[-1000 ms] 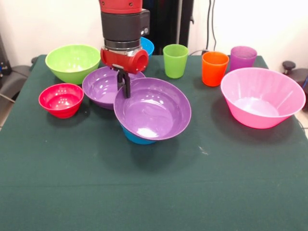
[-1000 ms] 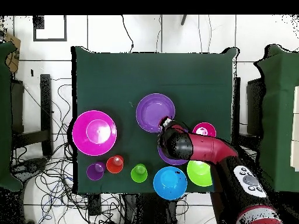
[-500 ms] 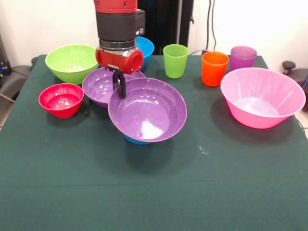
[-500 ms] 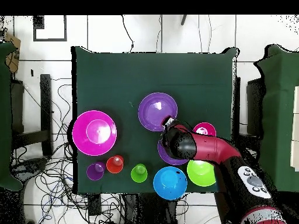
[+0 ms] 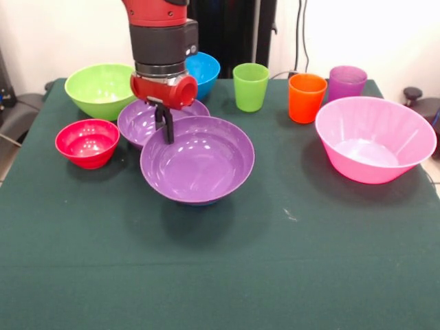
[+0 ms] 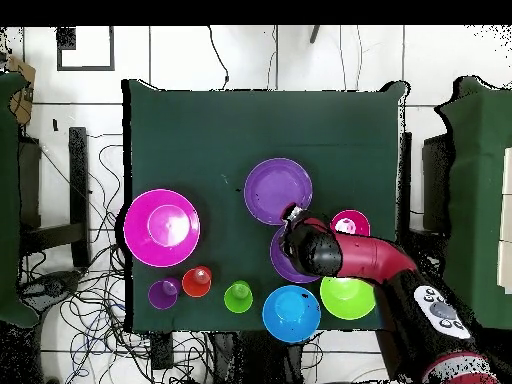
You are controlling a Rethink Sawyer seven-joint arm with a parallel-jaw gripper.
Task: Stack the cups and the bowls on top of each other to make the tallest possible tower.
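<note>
My gripper point(image 5: 166, 129) point(image 6: 293, 215) is shut on the rim of a purple bowl point(image 5: 198, 168) point(image 6: 277, 190) and holds it in the air, tilted towards the front camera. It hides the blue bowl seen under it before. A second purple bowl point(image 5: 141, 122) point(image 6: 284, 262) sits behind it, partly under the arm. A red bowl point(image 5: 87, 141) point(image 6: 350, 222), a lime green bowl point(image 5: 103, 89) point(image 6: 346, 297) and a blue bowl point(image 5: 203, 70) point(image 6: 291, 313) stand around them. A green cup point(image 5: 250, 86) point(image 6: 238, 296), an orange cup point(image 5: 306, 97) point(image 6: 197, 281) and a purple cup point(image 5: 346, 82) point(image 6: 163, 293) stand in a row. A big pink bowl point(image 5: 375, 139) point(image 6: 161, 227) is at the right in the front view.
The dark green tablecloth point(image 5: 275, 275) point(image 6: 200, 130) covers the table. Cables point(image 6: 95, 200) lie on the floor beside the table.
My gripper has moved left in the front view with the purple bowl in it. The bowl now covers the blue bowl that showed beneath it.
</note>
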